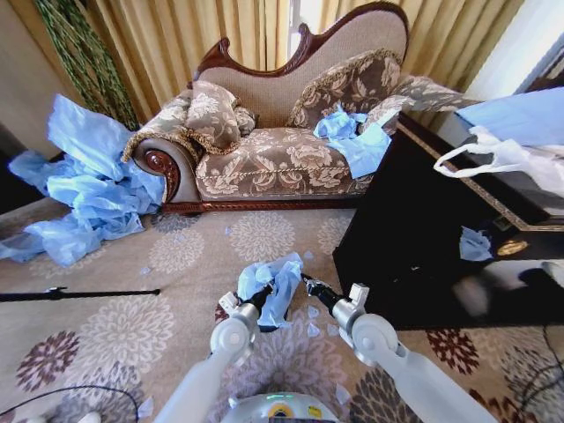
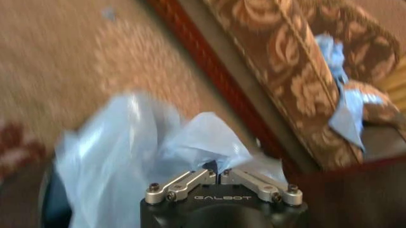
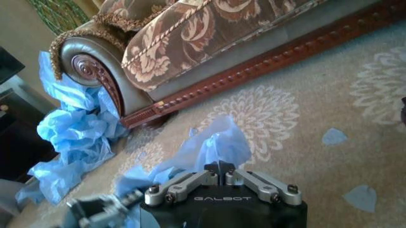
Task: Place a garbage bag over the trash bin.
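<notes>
Both claws — left (image 1: 264, 298), right (image 1: 308, 284) — pinch garbage bag (image 1: 275, 284)

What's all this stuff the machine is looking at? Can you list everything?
garbage bag: one, light blue, held up between both pincers over the rug
bin: one, black, partly hidden under the bag
rug: one, beige with flower patterns, on the floor
sofa: one, brown floral, dark wood frame, at the back
bag heap: one, blue, on the floor by the sofa's left end
loose bags: a few, blue, on the sofa seat
cabinet: one, black, on the right
white bag: one, with loop handles, on the cabinet
left pincer: shut on the garbage bag
right pincer: shut on the garbage bag
</notes>
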Robot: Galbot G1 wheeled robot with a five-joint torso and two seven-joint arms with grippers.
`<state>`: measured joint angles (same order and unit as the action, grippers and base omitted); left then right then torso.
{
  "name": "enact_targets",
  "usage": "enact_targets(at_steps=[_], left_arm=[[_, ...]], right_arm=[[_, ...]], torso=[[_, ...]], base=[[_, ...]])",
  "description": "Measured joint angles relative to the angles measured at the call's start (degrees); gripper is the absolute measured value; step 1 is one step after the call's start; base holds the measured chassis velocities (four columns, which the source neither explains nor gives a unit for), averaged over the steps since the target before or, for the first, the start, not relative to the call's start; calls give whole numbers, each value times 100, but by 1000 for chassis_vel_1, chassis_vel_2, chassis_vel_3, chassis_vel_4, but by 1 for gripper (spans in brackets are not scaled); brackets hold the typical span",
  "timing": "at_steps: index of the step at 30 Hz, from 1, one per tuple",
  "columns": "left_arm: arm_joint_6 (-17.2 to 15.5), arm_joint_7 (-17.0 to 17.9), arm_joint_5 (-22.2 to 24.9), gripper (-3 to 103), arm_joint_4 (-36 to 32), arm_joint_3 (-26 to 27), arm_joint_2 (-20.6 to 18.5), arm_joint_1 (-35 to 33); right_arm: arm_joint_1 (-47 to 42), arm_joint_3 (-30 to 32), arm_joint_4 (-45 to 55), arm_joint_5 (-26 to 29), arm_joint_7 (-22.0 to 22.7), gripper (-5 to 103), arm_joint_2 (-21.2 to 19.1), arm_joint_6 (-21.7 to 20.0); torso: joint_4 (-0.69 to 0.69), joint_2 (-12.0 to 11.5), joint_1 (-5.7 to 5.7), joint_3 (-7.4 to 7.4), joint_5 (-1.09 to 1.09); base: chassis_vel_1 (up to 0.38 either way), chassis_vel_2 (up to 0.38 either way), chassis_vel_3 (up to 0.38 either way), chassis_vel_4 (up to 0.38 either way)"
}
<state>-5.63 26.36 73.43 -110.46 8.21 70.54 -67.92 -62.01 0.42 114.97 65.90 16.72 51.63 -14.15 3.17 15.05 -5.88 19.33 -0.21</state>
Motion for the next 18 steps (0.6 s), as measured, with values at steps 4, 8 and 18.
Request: enact_targets(at_steps=[4,8,18], left_arm=[[94,281,-2,0,-54,235,-88,124],[116,459,-16,0,40,419,-168,152],[103,638,-124,0,322,486,-105,-2]], right_arm=[[-47,40,-9,-6,-19,0,49,-1],[-97,79,-10,-22,-19,0,115,-1],[-282,346,258,123,123,17,160,-151]], torso=[[0,0,0,0,1],[0,0,0,0,1],[0,0,0,0,0]], base=[[0,0,0,0],[0,0,0,0],[0,0,0,0]])
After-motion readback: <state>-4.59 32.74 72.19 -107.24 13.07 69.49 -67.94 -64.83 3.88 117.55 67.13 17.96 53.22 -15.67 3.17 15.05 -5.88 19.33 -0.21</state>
